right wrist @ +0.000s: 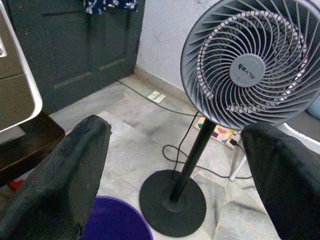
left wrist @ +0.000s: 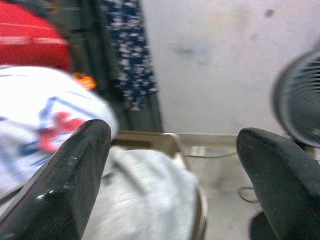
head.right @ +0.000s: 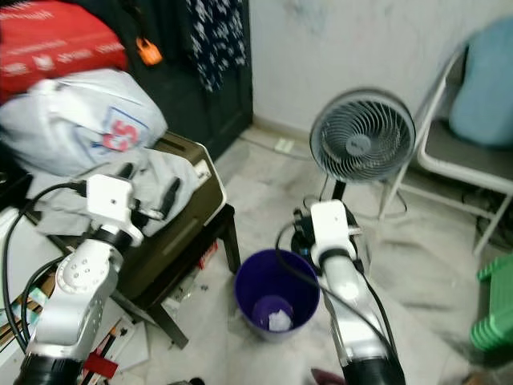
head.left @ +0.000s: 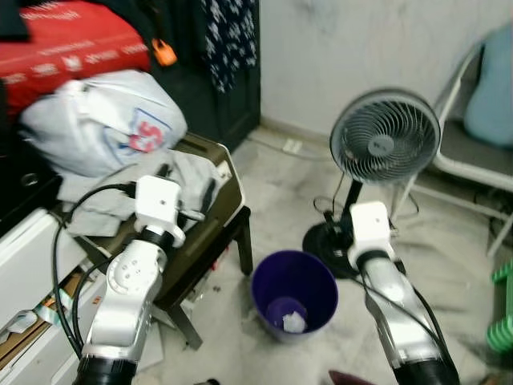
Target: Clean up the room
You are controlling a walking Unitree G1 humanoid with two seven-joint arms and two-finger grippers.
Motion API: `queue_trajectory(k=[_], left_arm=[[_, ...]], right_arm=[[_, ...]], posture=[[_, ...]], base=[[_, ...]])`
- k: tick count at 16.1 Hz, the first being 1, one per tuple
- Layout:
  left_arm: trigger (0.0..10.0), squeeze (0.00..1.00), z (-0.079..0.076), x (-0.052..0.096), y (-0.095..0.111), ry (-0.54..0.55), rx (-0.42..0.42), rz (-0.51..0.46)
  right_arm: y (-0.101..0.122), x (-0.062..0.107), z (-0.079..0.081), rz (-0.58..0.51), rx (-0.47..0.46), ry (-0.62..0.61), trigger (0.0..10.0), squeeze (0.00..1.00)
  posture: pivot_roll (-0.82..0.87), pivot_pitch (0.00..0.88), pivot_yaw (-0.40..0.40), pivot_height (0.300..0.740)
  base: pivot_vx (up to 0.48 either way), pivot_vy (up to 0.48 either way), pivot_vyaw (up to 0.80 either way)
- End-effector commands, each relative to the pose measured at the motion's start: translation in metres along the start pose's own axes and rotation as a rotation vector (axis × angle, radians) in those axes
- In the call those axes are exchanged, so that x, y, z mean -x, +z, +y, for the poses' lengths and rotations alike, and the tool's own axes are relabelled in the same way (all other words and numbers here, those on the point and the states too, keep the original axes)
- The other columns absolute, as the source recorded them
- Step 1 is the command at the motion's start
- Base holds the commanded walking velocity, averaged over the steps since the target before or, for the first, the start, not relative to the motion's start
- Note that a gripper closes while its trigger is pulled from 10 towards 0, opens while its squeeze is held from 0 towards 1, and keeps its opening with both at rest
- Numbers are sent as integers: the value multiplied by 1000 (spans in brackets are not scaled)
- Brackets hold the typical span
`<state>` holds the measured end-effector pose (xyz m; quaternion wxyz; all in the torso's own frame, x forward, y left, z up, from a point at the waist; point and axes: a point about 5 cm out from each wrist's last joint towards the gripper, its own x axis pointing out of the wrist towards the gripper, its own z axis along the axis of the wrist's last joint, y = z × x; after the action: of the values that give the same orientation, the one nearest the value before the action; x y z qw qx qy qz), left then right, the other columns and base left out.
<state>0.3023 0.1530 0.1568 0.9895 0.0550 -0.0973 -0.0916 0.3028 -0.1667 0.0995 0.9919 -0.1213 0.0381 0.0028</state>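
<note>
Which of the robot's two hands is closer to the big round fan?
The right gripper. Its open jaws look straight at the grey standing fan, above the purple bin. The left gripper, also open, points over the grey cloth on the stool.

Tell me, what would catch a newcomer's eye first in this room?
Probably the purple bin on the floor between the robot's two silver arms, with a crumpled white scrap at its bottom. Behind it stands a grey pedestal fan near the wall. To the left, a bulging white plastic bag sits on grey cloth piled over a dark stool.
</note>
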Motion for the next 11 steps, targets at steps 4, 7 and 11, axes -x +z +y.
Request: queue_trajectory(k=[4, 7, 11], left_arm=[[10000, 0, 4, -9, -8, 73, -12, 11], [10000, 0, 16, 5, -9, 81, -23, -5], [10000, 0, 15, 21, -17, 33, 20, 6]], right_arm=[[6, 18, -13, -95, -43, 16, 10000, 1000], [2, 42, -18, -126, -18, 69, 10000, 443], [3, 41, -17, -141, -14, 69, 10000, 0]], posture=[[-82, 0, 43, 740], [-79, 0, 41, 740], [-70, 0, 47, 740]], base=[[0, 0, 0], [0, 0, 0], [0, 0, 0]])
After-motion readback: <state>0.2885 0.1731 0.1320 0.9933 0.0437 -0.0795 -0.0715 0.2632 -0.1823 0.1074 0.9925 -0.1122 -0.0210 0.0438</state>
